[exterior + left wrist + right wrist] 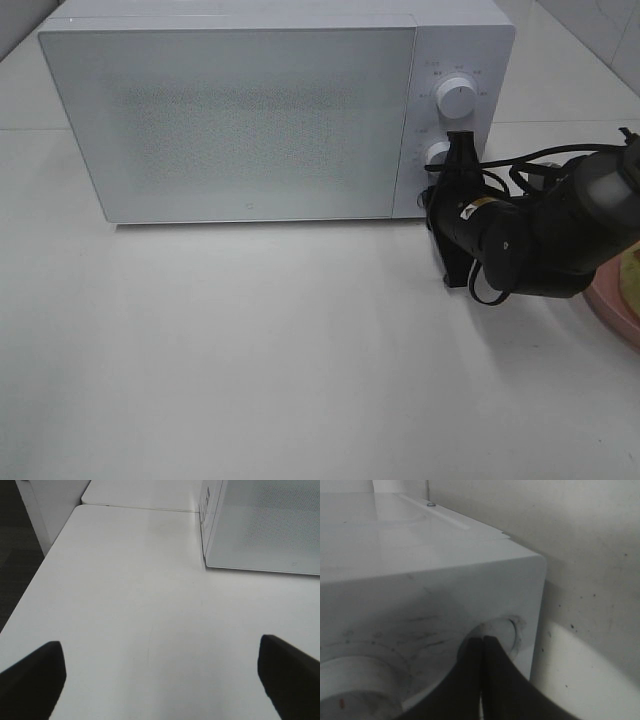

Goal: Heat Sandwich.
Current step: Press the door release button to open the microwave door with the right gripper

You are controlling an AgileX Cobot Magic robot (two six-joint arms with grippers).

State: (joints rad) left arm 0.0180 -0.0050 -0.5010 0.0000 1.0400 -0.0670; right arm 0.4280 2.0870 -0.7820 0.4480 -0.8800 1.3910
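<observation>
Sandwich (632,272) sits on pink plate (612,308) at the worktop's right edge, mostly hidden behind the right arm (540,235). Microwave (250,120) stands along the far side of the worktop (250,350), door shut. Right fingers (470,680) pressed together, tips at the lower knob (506,630); can't tell if touching. Left fingers (35,675) wide apart, holding nothing, over the worktop near the microwave's left front corner.

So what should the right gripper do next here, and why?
Probably press the lower round control: the shut right gripper sits right at it, the microwave door is closed, and the pink plate stands outside.
</observation>
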